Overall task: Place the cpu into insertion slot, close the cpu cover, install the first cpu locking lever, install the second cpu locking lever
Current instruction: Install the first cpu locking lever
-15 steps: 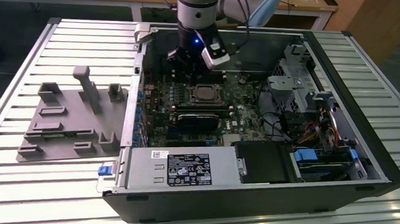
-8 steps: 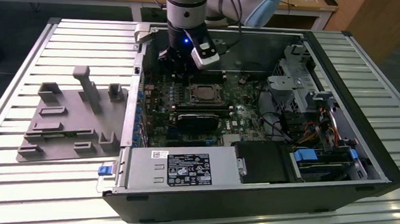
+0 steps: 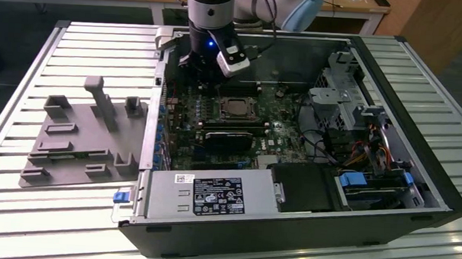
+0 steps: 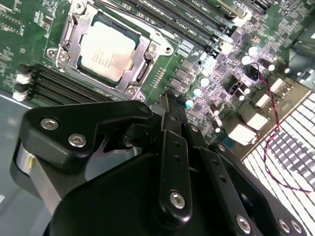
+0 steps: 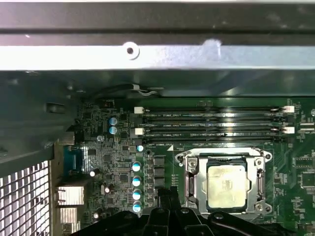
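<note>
The arm (image 3: 209, 7) is a smooth silver-grey tube, with a pale blue cap (image 3: 305, 12) on a joint behind it and dark cables (image 3: 262, 12) looping alongside. Lower down the casing turns black, with 1 small blue light (image 3: 210, 43) glowing on the wrist and a white boxy camera (image 3: 234, 61) fixed to its side. In the second wrist view the gripper (image 4: 170, 105) is matte black: long rounded link bars, a bulky housing and bright silvery screws (image 4: 77, 141), 2 of them on 1 rounded block.
</note>
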You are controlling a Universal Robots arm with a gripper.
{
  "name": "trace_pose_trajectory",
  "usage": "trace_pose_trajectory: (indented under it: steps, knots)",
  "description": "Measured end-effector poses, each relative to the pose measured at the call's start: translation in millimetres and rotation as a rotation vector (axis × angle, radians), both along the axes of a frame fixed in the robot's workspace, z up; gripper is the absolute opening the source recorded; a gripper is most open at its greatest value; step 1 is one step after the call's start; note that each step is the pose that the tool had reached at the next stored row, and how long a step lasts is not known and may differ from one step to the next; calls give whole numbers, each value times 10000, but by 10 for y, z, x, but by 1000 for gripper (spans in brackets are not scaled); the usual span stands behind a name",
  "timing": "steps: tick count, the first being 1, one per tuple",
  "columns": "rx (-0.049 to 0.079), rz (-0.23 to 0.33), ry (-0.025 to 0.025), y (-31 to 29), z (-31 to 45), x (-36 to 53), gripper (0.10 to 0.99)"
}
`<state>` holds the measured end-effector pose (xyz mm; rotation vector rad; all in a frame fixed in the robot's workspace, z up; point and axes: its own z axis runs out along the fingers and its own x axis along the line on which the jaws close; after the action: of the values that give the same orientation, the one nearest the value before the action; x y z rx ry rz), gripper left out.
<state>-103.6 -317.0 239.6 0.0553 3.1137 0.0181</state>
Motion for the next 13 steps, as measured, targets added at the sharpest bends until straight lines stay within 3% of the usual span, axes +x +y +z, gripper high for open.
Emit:
trace_pose_trajectory:
  steps: [5, 9, 11, 13]
  knots:
    - [0, -1, -10, 0, 85, -1, 102]
    - [30, -2, -21, 0, 112, -2, 102]
    - [169, -2, -22, 0, 114, -5, 102]
    - [393, -2, -26, 0, 114, -14, 102]
